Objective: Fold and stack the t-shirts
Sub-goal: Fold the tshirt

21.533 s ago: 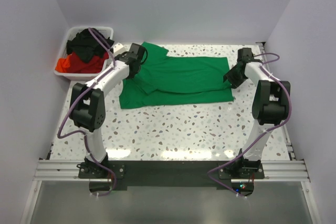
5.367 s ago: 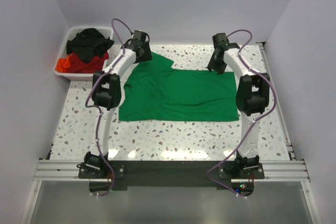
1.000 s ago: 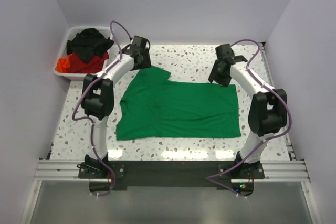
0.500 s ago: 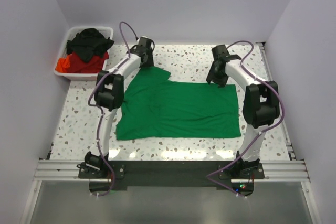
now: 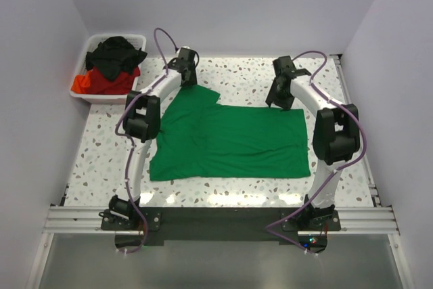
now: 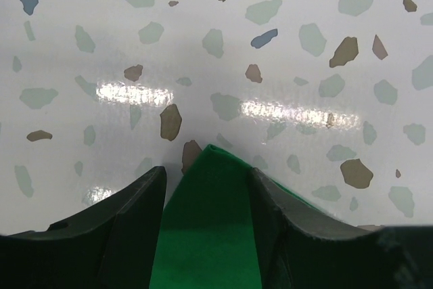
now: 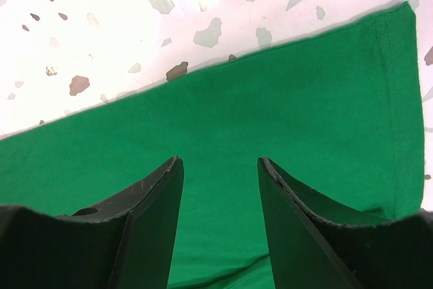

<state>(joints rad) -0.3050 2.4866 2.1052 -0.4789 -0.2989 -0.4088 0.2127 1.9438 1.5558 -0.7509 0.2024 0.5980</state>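
Hovering over the far edge of the green tee

Both arms are reaching out to the far side of the speckled table [image 5: 243, 76], one at each end of the green t-shirt [image 5: 230, 140]. The shirt is spread flat in the middle of the table with its hem end on the right and its sleeves on the left. It's mostly smooth, with a few soft wrinkles on the left half.

The left gripper [image 5: 188, 76] is at the shirt's far left corner. In its wrist view the two dark fingers [image 6: 135, 228] are spread apart, and the pointed tip of a sleeve [image 6: 215, 167] lies on the table right between them. The fabric reaches both fingers' inner edges, but I can't tell whether they're actually pressing on it.

The right gripper [image 5: 279, 99] is over the far right corner, just inside the shirt's far edge. Its jaws are spread too, nothing pinched between them, just flat green fabric underneath, with the stitched hem running down the right side of that view.

The other t-shirts are in the white bin [image 5: 98, 98] at the far left corner, well apart from the green one: a black one [image 5: 118, 52] bunched on top and a red one [image 5: 101, 82] under it, spilling toward the near wall.
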